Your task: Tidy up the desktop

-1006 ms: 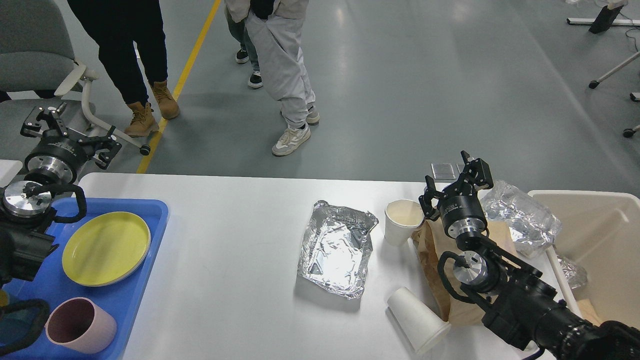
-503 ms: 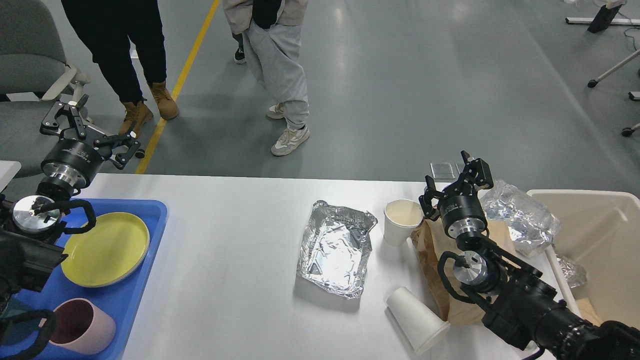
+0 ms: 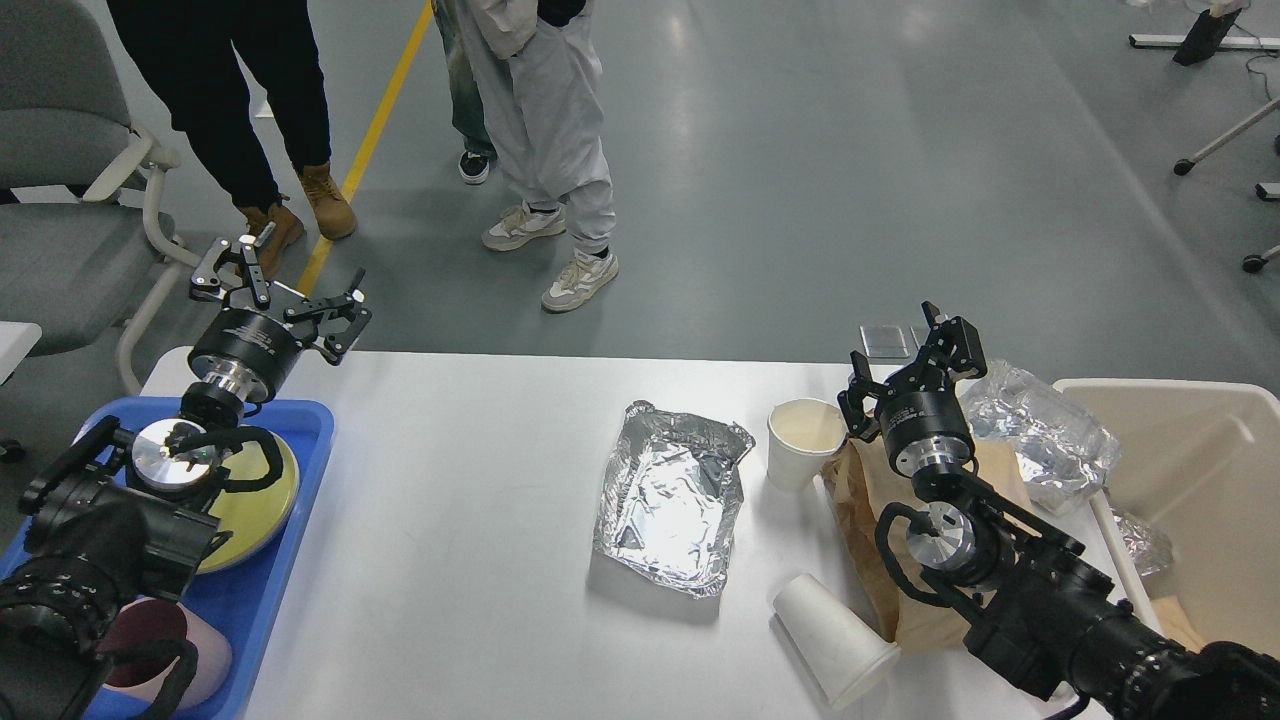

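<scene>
The white desktop (image 3: 470,520) holds a crumpled foil tray (image 3: 672,505) in the middle. Right of it stands an upright paper cup (image 3: 803,440), and a second paper cup (image 3: 835,640) lies on its side near the front. A brown paper bag (image 3: 868,520) lies under my right arm. My right gripper (image 3: 910,360) hovers open just right of the upright cup, holding nothing. My left gripper (image 3: 280,295) is open and empty above the desktop's far left corner.
A blue tray (image 3: 290,560) at the left holds a yellow plate (image 3: 262,505) and a pink cup (image 3: 210,662), both partly hidden by my left arm. Crumpled clear wrap (image 3: 1045,435) leans by a beige bin (image 3: 1200,470) at the right. Three people and a chair stand beyond the far edge.
My left arm has swung right and forward, carrying its open gripper from the left edge to the table's far left corner. The right arm has not moved. The people stand roughly where they were.
</scene>
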### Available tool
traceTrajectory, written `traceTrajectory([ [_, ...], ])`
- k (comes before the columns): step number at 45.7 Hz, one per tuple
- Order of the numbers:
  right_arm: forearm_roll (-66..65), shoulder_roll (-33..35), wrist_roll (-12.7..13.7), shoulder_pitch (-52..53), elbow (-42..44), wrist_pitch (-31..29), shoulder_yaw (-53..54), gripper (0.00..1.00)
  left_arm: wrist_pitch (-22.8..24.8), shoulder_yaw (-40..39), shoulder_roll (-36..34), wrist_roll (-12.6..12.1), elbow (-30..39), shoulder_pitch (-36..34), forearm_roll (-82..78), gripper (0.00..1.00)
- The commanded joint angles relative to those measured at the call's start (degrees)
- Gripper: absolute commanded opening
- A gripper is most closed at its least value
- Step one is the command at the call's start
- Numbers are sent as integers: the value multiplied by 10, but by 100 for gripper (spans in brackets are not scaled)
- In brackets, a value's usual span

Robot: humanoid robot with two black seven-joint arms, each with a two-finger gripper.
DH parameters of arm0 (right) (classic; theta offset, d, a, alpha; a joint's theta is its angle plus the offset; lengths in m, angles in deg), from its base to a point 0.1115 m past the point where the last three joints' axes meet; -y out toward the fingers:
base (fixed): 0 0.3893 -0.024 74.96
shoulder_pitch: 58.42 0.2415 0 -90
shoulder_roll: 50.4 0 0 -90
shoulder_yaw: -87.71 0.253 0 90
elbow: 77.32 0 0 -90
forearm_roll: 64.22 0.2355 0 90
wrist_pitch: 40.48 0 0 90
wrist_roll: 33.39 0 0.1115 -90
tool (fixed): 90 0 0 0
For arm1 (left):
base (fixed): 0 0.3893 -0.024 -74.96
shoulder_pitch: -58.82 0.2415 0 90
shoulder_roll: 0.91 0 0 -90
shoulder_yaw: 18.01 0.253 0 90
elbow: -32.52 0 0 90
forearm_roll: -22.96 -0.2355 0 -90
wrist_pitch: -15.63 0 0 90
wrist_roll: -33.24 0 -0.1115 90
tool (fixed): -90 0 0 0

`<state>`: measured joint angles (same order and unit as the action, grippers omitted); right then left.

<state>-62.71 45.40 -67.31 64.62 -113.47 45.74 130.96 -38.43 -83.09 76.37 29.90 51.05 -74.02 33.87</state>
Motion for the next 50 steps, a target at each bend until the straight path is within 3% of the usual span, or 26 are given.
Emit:
traceTrajectory([
  [1, 0, 0, 0, 0, 0, 0, 0, 100, 0, 3, 26, 0, 0, 2, 0, 96],
  [26, 0, 0, 0, 0, -1, 0, 0, 100, 0, 11, 90, -1, 0, 38, -4, 96],
  [42, 0, 0, 0, 0, 0, 0, 0, 100, 50, 10, 100, 41, 0, 64, -4, 96],
  [50, 0, 0, 0, 0, 0, 0, 0, 100, 56, 10, 100, 40, 0, 64, -4, 96],
])
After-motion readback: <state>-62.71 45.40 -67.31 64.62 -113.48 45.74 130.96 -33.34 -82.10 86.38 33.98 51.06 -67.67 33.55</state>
